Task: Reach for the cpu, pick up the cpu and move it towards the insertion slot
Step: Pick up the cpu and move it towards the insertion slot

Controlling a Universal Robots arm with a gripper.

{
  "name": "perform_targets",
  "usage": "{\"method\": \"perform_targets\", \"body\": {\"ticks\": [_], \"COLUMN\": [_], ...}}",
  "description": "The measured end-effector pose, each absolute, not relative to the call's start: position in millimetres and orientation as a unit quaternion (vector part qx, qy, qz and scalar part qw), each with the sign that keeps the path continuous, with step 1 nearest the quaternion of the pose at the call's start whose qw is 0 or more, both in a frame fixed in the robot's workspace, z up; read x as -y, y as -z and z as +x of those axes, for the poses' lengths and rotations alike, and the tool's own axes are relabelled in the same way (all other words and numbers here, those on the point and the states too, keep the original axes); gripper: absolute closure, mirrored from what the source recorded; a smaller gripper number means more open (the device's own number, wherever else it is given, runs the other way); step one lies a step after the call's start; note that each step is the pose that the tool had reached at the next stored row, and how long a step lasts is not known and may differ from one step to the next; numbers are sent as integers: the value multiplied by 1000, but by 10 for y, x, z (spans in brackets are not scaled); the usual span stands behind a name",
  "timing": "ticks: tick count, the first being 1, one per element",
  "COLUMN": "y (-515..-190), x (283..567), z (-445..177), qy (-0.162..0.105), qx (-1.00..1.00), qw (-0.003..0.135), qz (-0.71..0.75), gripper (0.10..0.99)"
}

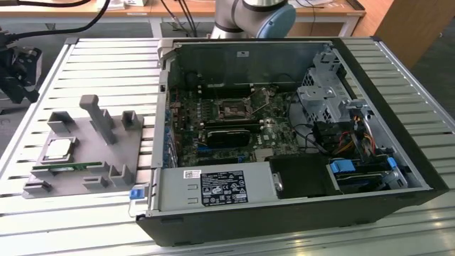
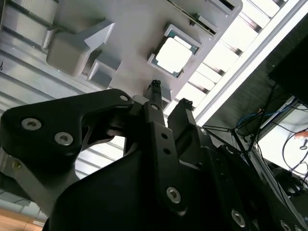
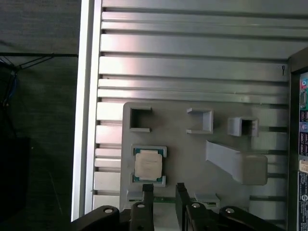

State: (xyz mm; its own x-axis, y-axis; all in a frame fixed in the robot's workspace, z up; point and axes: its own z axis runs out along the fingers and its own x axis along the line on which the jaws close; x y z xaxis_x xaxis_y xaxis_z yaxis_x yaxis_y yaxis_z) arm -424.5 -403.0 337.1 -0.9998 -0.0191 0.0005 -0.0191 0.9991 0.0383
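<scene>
The cpu (image 1: 58, 149) is found lying flat in a grey holder plate (image 1: 89, 152) on the slatted table (image 1: 106, 69). This is at the exterior view's left of the open computer case (image 1: 249, 224), well apart from the insertion slot (image 1: 233, 110) on the motherboard. In the first wrist view the gripper (image 3: 163, 188) is seen near the cpu without touching it, its fingers parted by a small gap with nothing held between them.

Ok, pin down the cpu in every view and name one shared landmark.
Exterior view: cpu on the grey holder plate, at the exterior view's left.
First wrist view: cpu just beyond the gripper.
Second wrist view: cpu again beyond the gripper.
Shared landmark: the tall grey post nearby.
</scene>
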Motion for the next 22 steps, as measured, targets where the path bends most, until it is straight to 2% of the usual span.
{"method": "perform_targets", "body": {"ticks": [1,2,3,4,6,7,9,10,11,12,13,22], "y": [-3354,-3336,-3317,-3299,-3264,-3245,-3209,-3190,-3171,-3154,-3136,-2972], "x": [4030,4030,4031,4033,4036,4037,4040,4041,4042,4042,4042,4045], "z": [-4250,-4256,-4262,-4267,-4278,-4292,-4320,-4334,-4338,-4342,-4348,-4367], "qy": [19,19,19,19,19,19,19,19,19,19,19,19], "qx": [1000,1000,1000,1000,1000,1000,1000,1000,1000,1000,1000,1000], "qw": [1,1,1,1,1,1,1,1,1,1,1,2], "qz": [10,10,10,10,10,9,10,10,10,10,10,9], "gripper": [733,733,675,675,561,561,443,443,384,384,322,322]}}
